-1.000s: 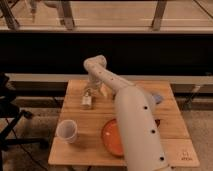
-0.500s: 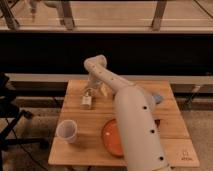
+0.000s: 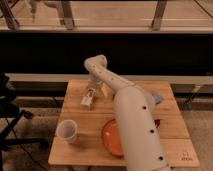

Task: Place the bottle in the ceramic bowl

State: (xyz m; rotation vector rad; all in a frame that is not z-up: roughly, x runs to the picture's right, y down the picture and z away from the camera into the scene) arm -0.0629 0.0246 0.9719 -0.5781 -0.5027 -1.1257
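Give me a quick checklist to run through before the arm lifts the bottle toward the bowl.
1. Gripper over the bottle at the table's far side: ok.
2. Firm hold on the bottle: cannot tell.
3. Bottle off the table: not yet.
4. Orange bowl at the near edge, partly hidden by the arm: ok.
5. Bowl free inside: cannot tell.
6. White cup stands left of the bowl, apart from it: ok.

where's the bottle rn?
In the camera view the bottle lies on the far-left part of the wooden table, right under the gripper, beyond the white cup and the ceramic bowl.
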